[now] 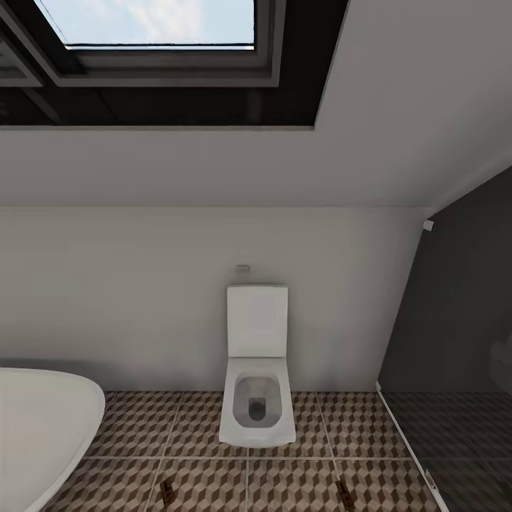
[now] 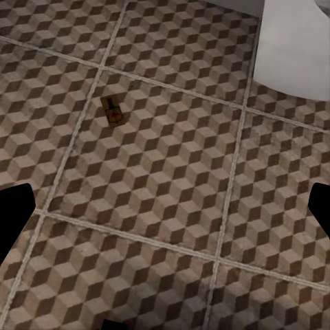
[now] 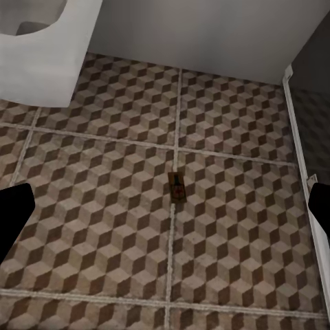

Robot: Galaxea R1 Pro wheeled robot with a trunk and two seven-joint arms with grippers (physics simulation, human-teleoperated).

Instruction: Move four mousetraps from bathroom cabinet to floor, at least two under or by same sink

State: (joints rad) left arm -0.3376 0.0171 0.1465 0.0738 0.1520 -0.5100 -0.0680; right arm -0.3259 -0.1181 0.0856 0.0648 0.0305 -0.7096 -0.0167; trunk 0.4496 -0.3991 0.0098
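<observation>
Head view, largest first: sloped white ceiling and white back wall (image 1: 142, 299); dark-framed skylight (image 1: 153, 25) at top with sky behind it; dark grey partition wall (image 1: 455, 306) at the right, its pale edge strip running down to the floor; bathroom floor (image 1: 142, 427) of cube-patterned tiles in brown, beige and grey across the bottom; rounded white bathtub (image 1: 43, 427) at the lower left corner; white toilet (image 1: 257, 377) centred against the back wall, lid raised, bowl open, a small flush plate on the wall just above it; two mousetraps lie flat on the tiles in front of the toilet, left mousetrap (image 1: 168, 491) ahead of the tub's end, right mousetrap (image 1: 345, 494) nearer the partition, well apart from each other, neither touching the toilet; left wrist view: left mousetrap (image 2: 112, 113) on a tile just beside a grout line, a red mark on its face, too small to read as writing; corner of the toilet base (image 2: 295, 48) nearby; right wrist view: right mousetrap (image 3: 177, 187) lying on a grout line, toilet base to one side, partition edge strip (image 3: 302, 158) to the other; no legible brand or label anywhere; left gripper (image 2: 165, 213) fingers show as dark shapes at opposite frame edges, jaws wide, nothing between them; right gripper (image 3: 165, 213) the same, jaws wide and empty; nothing stands between either gripper and its trap
</observation>
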